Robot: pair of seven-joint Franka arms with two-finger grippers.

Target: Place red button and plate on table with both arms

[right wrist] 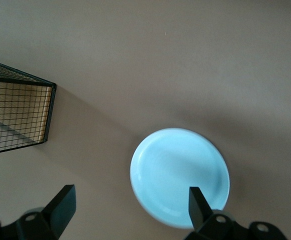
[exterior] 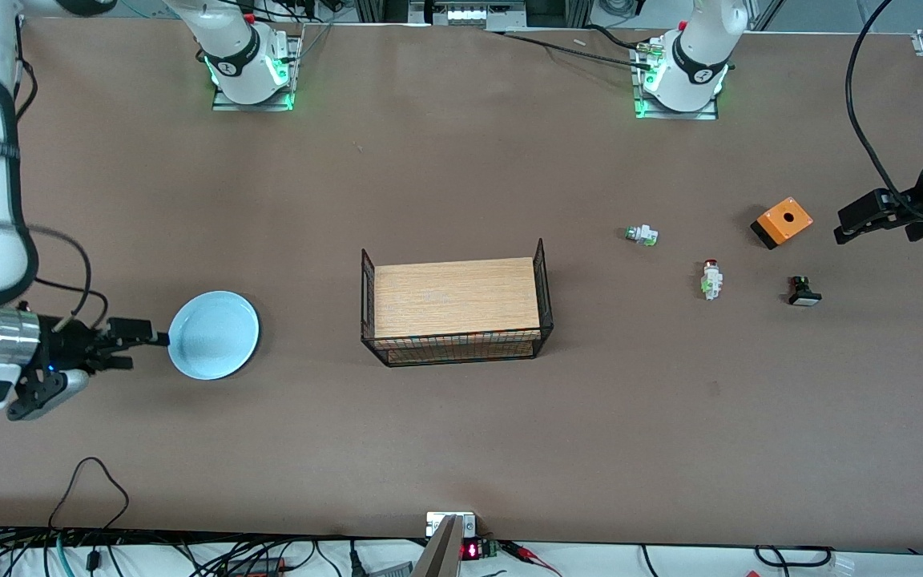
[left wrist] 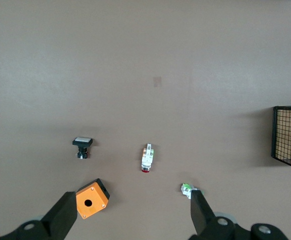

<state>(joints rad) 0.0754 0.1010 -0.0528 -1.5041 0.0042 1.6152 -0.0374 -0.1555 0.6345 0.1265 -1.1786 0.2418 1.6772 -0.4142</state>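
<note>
The red button [exterior: 711, 279] lies on its side on the brown table [exterior: 461, 160], toward the left arm's end; it also shows in the left wrist view [left wrist: 146, 159]. My left gripper [exterior: 840, 227] is open and empty, up in the air past the orange box, with the button ahead of its fingers [left wrist: 133, 197]. The pale blue plate [exterior: 213, 334] lies flat on the table toward the right arm's end. My right gripper [exterior: 145, 350] is open and empty high above the table; in the right wrist view [right wrist: 130, 195] one finger is over the plate's [right wrist: 180, 175] edge.
A wooden board with black wire sides [exterior: 455, 296] stands mid-table. Near the red button lie a green-capped white part [exterior: 641, 235], an orange box with a hole [exterior: 782, 221] and a black part with a white face [exterior: 803, 292]. Cables run along the front edge.
</note>
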